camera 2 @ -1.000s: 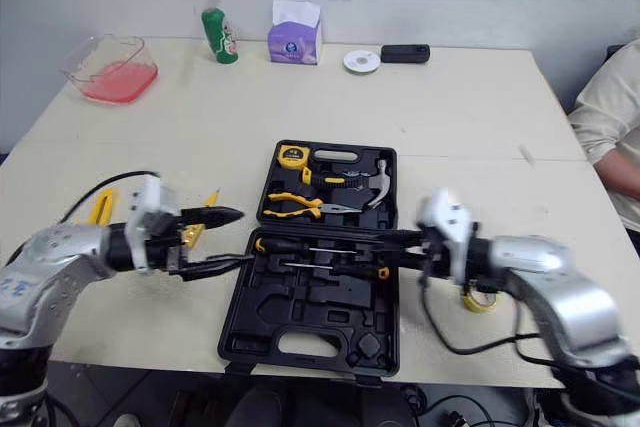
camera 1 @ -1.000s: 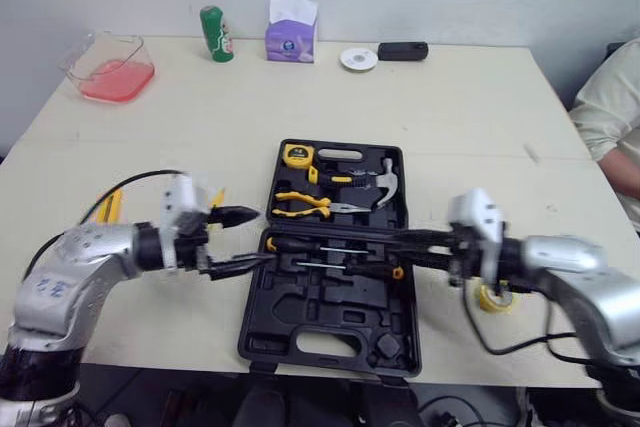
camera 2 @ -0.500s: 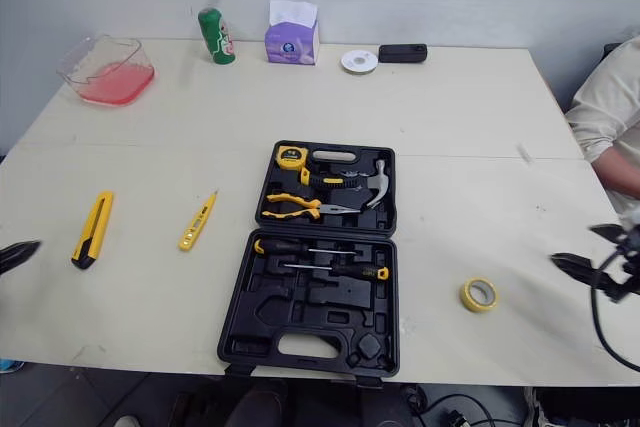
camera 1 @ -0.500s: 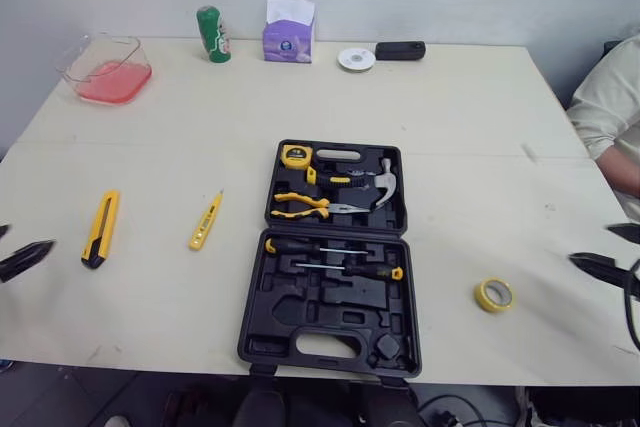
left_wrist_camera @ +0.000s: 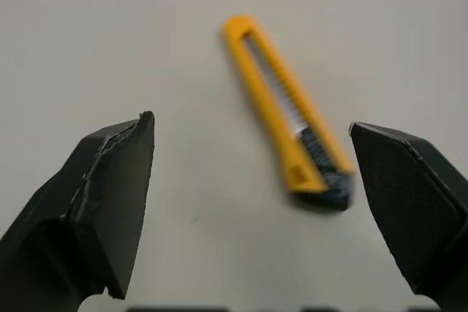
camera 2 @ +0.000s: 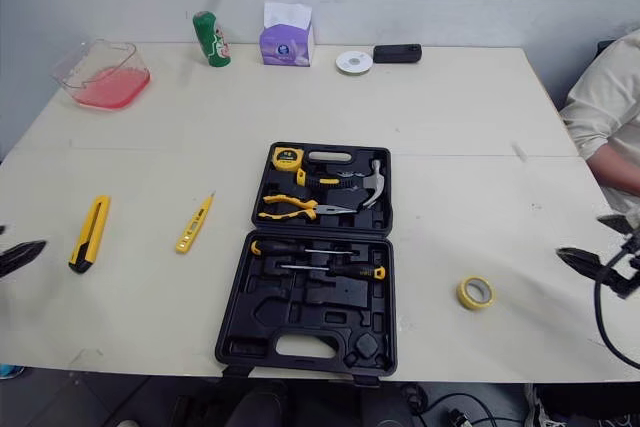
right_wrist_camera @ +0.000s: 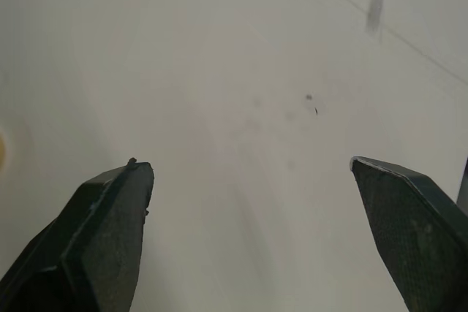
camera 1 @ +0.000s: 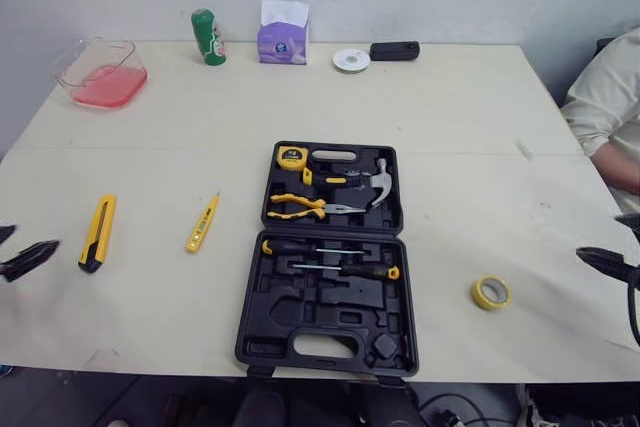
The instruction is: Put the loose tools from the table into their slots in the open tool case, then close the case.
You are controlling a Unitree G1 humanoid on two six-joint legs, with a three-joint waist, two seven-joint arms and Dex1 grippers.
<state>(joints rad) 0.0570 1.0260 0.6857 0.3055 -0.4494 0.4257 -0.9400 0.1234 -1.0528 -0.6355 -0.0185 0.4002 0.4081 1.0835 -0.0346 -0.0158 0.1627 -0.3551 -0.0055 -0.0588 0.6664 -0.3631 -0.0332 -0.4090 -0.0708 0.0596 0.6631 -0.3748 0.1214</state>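
Arms are back off the case (camera 1: 270, 319); left gripper (left_wrist_camera: 248, 123) and right gripper (right_wrist_camera: 245, 162) spread wide. I count three loose tools: tester (camera 1: 202, 223), tape (camera 1: 490, 293), and knife (camera 1: 98, 232) lying near-to-far.

A: Case state?
B: Black tool case (camera 1: 300, 312) is laid fully open and flat, mid-table (camera 1: 450, 107). Far half: yellow tape measure (camera 1: 292, 157), yellow-handled pliers (camera 1: 305, 206) and hammer (camera 1: 378, 182) are seated. Near half: two screwdrivers (camera 1: 350, 270) are seated; the recesses below are unfilled.
A: Loose tools?
B: Three are left out. Yellow utility knife (camera 1: 98, 232) is laid well left of the case, black end nearest. Yellow tester screwdriver (camera 1: 203, 222) is found between knife and case. Yellow tape roll (camera 1: 481, 299) is laid flat, right of the near half, apart.
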